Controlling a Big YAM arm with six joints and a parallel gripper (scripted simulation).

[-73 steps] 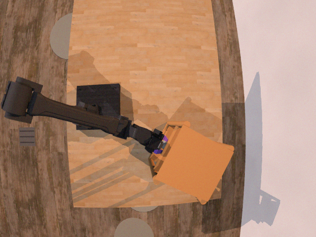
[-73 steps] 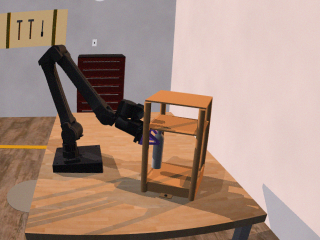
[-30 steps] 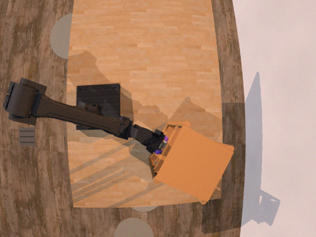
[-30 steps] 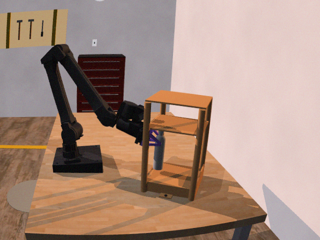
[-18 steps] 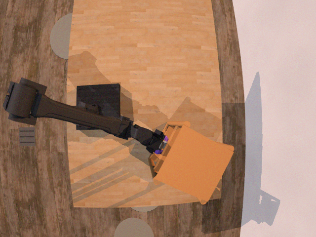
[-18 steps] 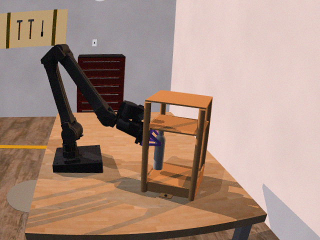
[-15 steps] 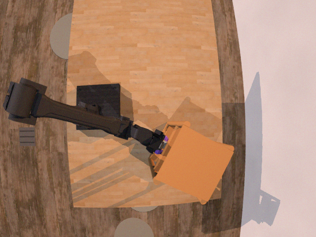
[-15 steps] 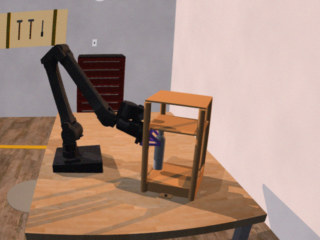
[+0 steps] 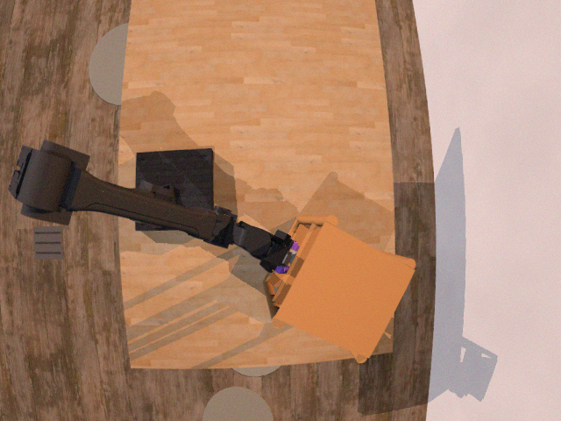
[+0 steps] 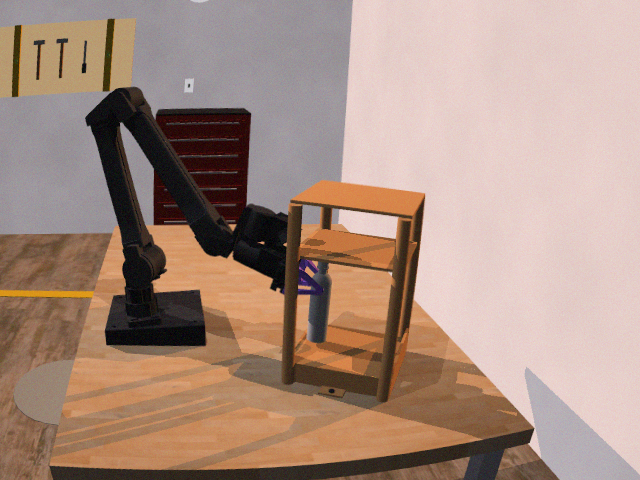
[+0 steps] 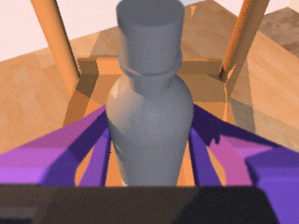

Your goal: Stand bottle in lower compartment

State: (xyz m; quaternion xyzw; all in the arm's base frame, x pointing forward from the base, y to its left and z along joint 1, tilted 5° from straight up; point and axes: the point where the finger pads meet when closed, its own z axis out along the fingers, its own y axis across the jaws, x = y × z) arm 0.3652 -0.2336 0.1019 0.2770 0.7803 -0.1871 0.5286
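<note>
A grey bottle (image 10: 319,302) stands upright, cap up, inside the lower compartment of the orange shelving unit (image 10: 351,289). Its base is at or just above the compartment floor; I cannot tell if it touches. My gripper (image 10: 309,281) with purple fingers is shut on the bottle's upper body, reaching in past the front left post. In the wrist view the bottle (image 11: 149,112) fills the middle between the purple fingers, with the shelf's posts behind. From above, the gripper (image 9: 287,258) sits at the shelf's open side and the bottle is hidden under the shelf top (image 9: 342,282).
The arm's black base (image 10: 155,322) stands on the wooden table left of the shelf. A pale wall (image 10: 491,180) rises right behind the shelf. The middle shelf board (image 10: 354,248) is just above the bottle cap. A small dark tag (image 10: 330,391) lies on the table by the shelf's front.
</note>
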